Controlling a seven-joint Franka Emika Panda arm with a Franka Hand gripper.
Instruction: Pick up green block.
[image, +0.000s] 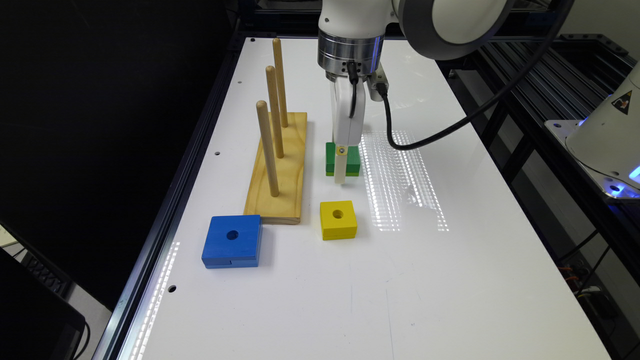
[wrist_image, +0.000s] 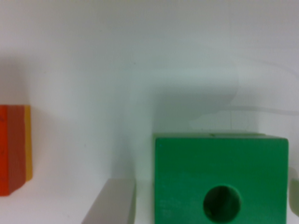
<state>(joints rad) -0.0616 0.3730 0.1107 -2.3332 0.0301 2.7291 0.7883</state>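
The hand (image: 341, 172) is hiding the middle of the green block (image: 350, 161), its fingers (wrist_image: 112, 205) spreading either side without touching, while that dark-green square with a round hole is lying on a lighter green block, at 12 o'clock from the yellow block (image: 338, 219).

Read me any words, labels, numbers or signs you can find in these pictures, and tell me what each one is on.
No readable words, brand names or numbers.
One sign: a yellow triangular warning sticker with a black symbol, on the white machine housing at the exterior view's right; the symbol is too small to identify.
The green block, yellow block, blue block and wooden peg base carry no text.
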